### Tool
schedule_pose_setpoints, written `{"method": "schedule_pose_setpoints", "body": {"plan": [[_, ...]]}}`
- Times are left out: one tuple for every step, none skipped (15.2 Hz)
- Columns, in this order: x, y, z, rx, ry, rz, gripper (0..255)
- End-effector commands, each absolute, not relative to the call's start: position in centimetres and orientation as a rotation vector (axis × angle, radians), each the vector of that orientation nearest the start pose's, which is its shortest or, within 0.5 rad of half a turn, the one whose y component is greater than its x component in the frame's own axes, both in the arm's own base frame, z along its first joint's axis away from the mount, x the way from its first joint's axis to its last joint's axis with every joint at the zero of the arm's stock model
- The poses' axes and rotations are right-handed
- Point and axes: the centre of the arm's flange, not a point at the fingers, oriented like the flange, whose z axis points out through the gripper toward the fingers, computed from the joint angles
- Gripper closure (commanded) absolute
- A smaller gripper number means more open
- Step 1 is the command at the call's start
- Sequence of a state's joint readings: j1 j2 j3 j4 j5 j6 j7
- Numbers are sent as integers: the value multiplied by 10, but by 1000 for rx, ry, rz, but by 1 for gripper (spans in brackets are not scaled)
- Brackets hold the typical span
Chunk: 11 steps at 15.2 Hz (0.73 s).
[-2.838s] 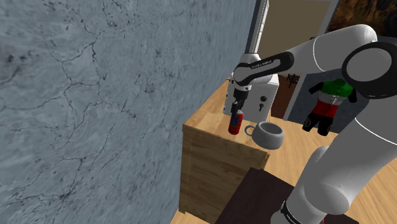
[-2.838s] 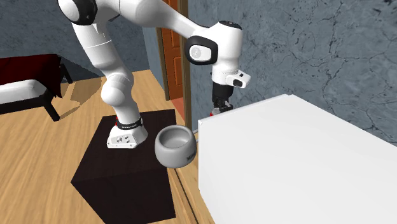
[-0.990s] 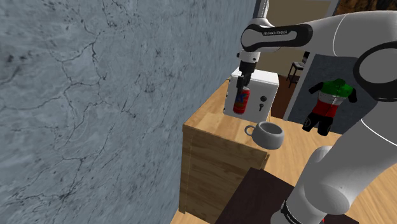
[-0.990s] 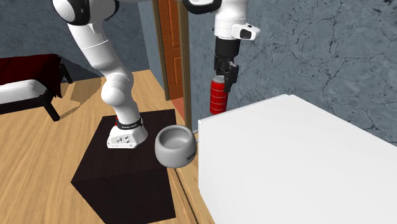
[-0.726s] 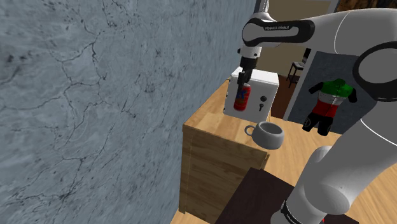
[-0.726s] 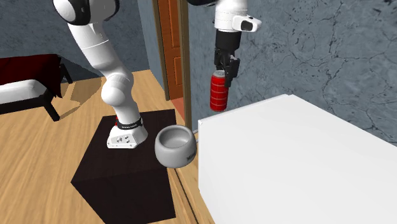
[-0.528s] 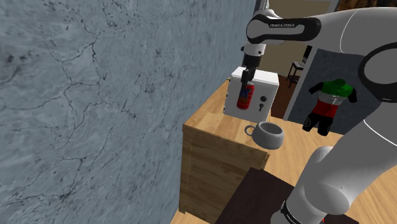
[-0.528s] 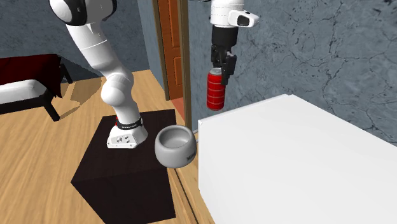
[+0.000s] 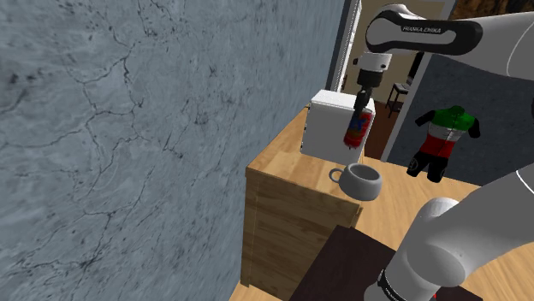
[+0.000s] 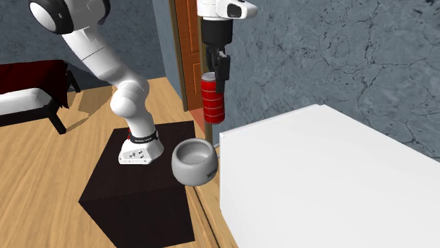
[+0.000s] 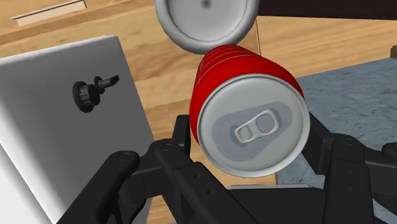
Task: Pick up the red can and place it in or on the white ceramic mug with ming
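A red can with a silver top (image 9: 357,128) hangs in the air, and my gripper (image 9: 363,108) is shut on its upper end. It is slightly tilted, above the grey-white mug (image 9: 360,180) that stands on the wooden cabinet top (image 9: 287,162). In the second exterior view the red can (image 10: 212,101) hangs from the gripper (image 10: 216,76), above and a little right of the mug (image 10: 195,160). In the wrist view the black fingers (image 11: 180,135) clasp the can (image 11: 252,121) on both sides, and the mug's rim (image 11: 205,23) shows just beyond it.
A white box (image 9: 329,124) with a dark knob (image 11: 86,95) stands on the cabinet beside the mug. A blue-grey stone wall (image 9: 128,128) runs along the shoulder view's left. A doorway (image 10: 190,49) lies behind the arm, and the dark stand (image 10: 134,190) sits on the wooden floor.
The gripper has lifted the can off the cabinet top and carried it to the shoulder view's right, from in front of the white box to above the mug.
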<state>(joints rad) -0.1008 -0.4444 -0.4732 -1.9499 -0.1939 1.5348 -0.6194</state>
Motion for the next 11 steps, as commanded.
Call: {"method": "schedule_pose_setpoints", "body": {"plan": [[294,-288,640,-3128,-129,17,255],[281,-292,643,-3128,-129,17,255],[268,-296,647,-3128,-129,17,255],[268,-296,642,-3128,-129,17,255],[268,-296,637,-3128,-129,17,255],[268,-296,632,-3128,-129,17,255],[268,-296,626,-3128,-129,17,255],[268,-296,621,-3128,-129,17,255],[268,-296,616,-3128,-129,17,255],[268,-296,610,-3128,-129,17,255],[268,-296,605,-3128,-129,17,255]]}}
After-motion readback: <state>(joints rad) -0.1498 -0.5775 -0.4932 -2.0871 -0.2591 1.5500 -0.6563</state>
